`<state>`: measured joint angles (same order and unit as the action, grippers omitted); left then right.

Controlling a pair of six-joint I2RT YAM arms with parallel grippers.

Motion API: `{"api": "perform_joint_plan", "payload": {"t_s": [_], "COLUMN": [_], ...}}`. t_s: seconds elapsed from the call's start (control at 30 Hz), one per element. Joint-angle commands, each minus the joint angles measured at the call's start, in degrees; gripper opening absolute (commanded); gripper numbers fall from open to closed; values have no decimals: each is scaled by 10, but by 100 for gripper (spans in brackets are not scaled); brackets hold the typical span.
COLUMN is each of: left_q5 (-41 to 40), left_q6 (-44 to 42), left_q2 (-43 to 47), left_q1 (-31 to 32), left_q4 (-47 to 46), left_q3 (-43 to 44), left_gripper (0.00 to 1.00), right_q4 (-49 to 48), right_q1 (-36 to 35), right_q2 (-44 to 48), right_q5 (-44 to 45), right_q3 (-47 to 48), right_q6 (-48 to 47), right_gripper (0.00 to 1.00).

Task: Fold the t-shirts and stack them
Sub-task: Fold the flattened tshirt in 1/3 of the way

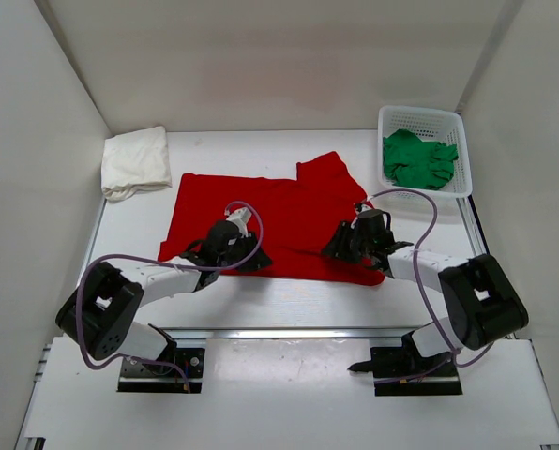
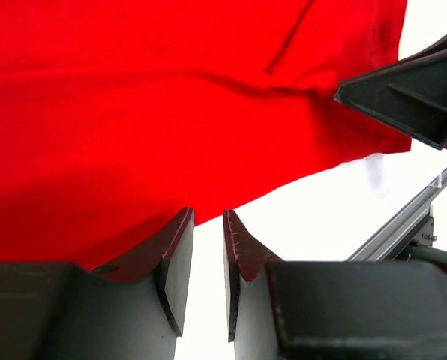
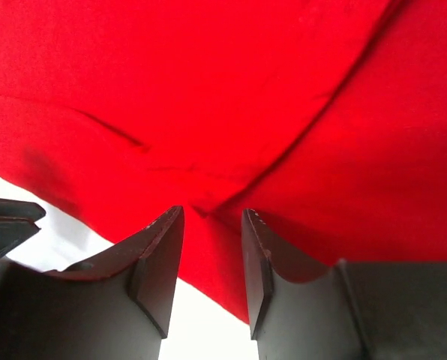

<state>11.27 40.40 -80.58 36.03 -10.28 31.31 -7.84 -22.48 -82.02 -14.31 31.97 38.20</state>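
The red t-shirt [image 1: 279, 211] lies spread flat mid-table. The white t-shirt [image 1: 136, 161] lies folded at the back left. The green t-shirt [image 1: 418, 159] is bunched in the basket. My left gripper [image 1: 251, 255] sits at the red shirt's near hem, left of centre. In the left wrist view the gripper [image 2: 208, 215] has its jaws a narrow gap apart, with bare table between them and the hem [image 2: 171, 150] at the tips. My right gripper [image 1: 340, 246] is at the near hem on the right. In the right wrist view it [image 3: 212, 211] is open over a crease of red cloth [image 3: 208, 112].
A white mesh basket [image 1: 420, 113] stands at the back right corner. White walls close in the table on the left, back and right. Bare table [image 1: 289, 300] runs between the hem and the metal rail at the near edge.
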Motion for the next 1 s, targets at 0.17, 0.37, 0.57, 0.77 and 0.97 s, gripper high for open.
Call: {"api": "perform_joint_plan", "payload": {"t_s": [0.17, 0.37, 0.57, 0.77, 0.97], "left_q5": [19, 26, 17, 8, 12], "left_q6": [20, 25, 32, 29, 31], "left_q2": [27, 29, 36, 38, 22], "left_q1": [-17, -21, -28, -20, -15], "left_q4": [-50, -58, -54, -48, -53], "left_q3": [-34, -41, -43, -37, -31], "left_gripper": [33, 33, 32, 32, 32], "right_q4": [-64, -61, 30, 108, 55], "right_q1": [-10, -11, -3, -31, -20], "right_q2": [-53, -90, -198, -148, -12], "right_q5": [-13, -18, -41, 36, 51], "right_q3": [37, 80, 295, 303, 115], "right_q6": [28, 20, -11, -66, -52], "right_gripper": [26, 10, 23, 40, 13]}}
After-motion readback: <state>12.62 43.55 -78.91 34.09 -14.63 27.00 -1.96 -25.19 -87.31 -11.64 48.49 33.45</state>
